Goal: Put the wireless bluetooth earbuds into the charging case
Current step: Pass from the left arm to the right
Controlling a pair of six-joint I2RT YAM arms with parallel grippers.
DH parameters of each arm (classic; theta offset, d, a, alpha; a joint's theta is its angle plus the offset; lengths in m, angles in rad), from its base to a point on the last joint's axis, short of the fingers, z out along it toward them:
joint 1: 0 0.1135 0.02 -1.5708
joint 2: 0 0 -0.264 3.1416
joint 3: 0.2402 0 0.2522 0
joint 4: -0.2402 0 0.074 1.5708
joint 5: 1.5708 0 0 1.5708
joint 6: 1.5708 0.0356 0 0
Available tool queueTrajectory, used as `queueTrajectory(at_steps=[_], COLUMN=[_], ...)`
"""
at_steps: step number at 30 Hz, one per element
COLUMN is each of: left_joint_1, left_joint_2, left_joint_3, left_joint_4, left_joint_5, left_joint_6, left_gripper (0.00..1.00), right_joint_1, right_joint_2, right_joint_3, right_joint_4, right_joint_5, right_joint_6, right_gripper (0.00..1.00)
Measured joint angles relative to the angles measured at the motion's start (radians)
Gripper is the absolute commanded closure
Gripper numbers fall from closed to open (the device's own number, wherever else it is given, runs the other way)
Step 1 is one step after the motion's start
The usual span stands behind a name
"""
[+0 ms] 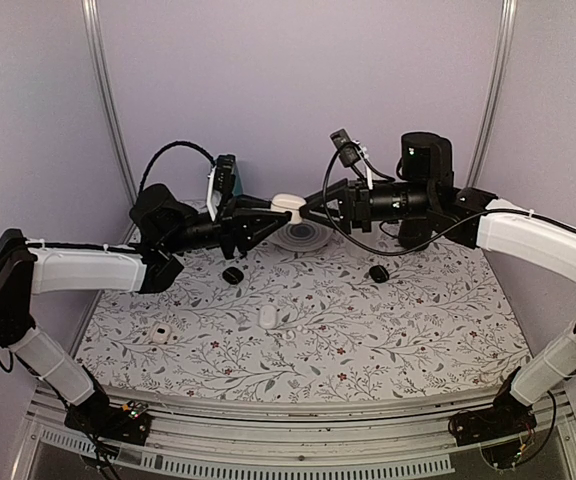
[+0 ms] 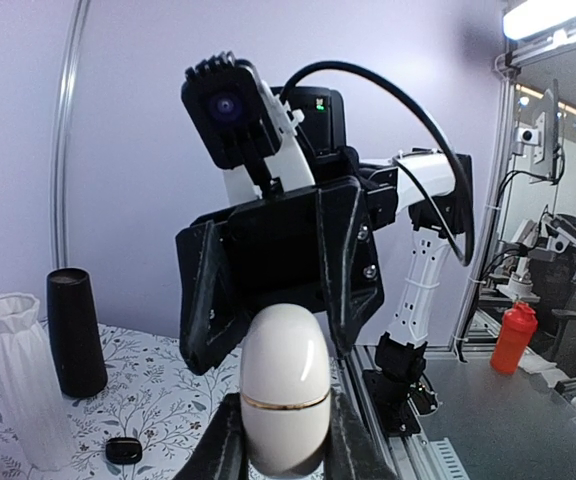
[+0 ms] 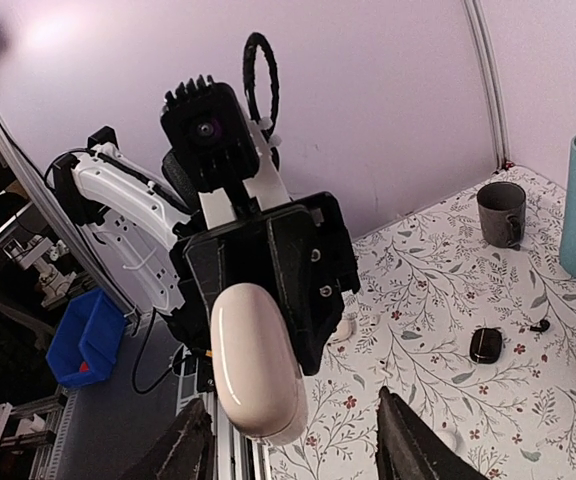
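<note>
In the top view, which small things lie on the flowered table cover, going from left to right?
left white item → left black item → middle white item → right black item

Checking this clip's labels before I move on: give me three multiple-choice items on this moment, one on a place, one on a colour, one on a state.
1. Where is the charging case?
A on the mat
B in the air between the two arms
C beside the mug

2. What colour is that case?
A black
B teal
C white

3. How is its lid?
A closed
B wide open
C taken off

Answers:
1 B: the left gripper holds it clear above the floral mat.
2 C: it shows glossy white in both wrist views.
3 A: only a thin seam runs round it.
</note>
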Motion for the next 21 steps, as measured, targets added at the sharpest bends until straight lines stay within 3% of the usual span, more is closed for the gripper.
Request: queueTrajectory(at_steps=[13, 21], left_joint_1=[0.0, 0.0], left_joint_2=[0.042, 0.042], left_joint_3=[0.026, 0.034], left_joint_4=[0.03, 0.039], left_joint_5=[0.021, 0.023], left_joint_6=[-0.112, -0.141], left_gripper=[1.0, 1.0], right_joint_1=[0.022, 0.023], right_joint_2=[0.0, 0.0], right_joint_3=[0.0, 0.0], right_joint_4=[0.055, 0.064], right_joint_5=[0.001, 0.005], right_joint_6=[-0.001, 0.001], right_gripper=[0.65, 0.7])
